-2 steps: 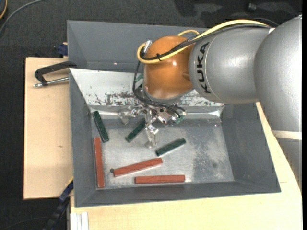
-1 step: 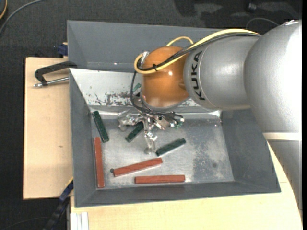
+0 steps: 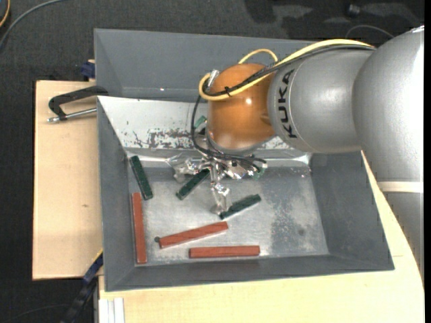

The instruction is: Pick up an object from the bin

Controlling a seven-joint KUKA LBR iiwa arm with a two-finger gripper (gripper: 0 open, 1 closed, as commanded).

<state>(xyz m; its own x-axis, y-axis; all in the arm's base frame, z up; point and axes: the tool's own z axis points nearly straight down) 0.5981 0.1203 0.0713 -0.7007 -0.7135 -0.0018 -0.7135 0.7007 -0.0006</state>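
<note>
Overhead view of the grey metal bin (image 3: 350,200), with the arm (image 3: 337,99) entering from 3 o'clock. The orange wrist cover (image 3: 236,116), with a yellow cable (image 3: 316,47) looped over it, stood above the 12 o'clock part of the bin floor. Below it the gripper (image 3: 217,180) hung low over the floor, just toward 12 o'clock from the floor's centre. Its metal parts were tangled with reflections from the bin wall, so whether it was apart or together could not be told, and no object was seen clamped in it.

Two dark green bars lay nearest. The short green bar (image 3: 192,184), at 10 o'clock from centre, lay tilted, its upper end reaching under the gripper and possibly touching it. The central green bar (image 3: 240,206) lay near the middle of the floor, its left end just beside the gripper's lowest tip. A third green bar (image 3: 141,177) lay well apart by the wall at 9 o'clock.

Three red-brown bars were also apart from the gripper: the upright red bar (image 3: 139,227) ran along the wall at 8 o'clock, the slanted red bar (image 3: 193,235) lay at 7 o'clock, and the flat red bar (image 3: 224,251) lay along the front edge at 6 o'clock
</note>
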